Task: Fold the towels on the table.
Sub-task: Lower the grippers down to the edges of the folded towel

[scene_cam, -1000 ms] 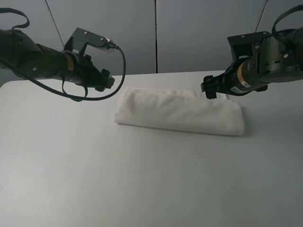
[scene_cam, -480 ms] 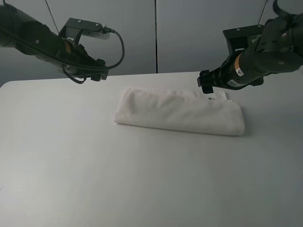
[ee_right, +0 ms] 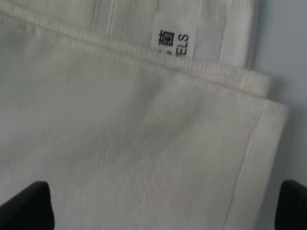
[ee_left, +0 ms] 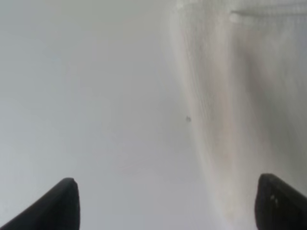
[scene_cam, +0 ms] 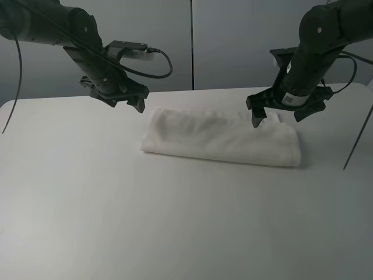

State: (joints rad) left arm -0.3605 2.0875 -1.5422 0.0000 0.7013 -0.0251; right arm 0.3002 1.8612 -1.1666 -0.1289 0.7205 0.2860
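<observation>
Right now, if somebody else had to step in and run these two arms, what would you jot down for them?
Left gripper: open, empty, hovers at the far left corner of the towel.
Right gripper: open, empty, above the far right corner, near the tag.
The towel lies flat on the table, already folded into a long layered band.
To do: probably one more fold, end to end; neither corner is gripped yet.
</observation>
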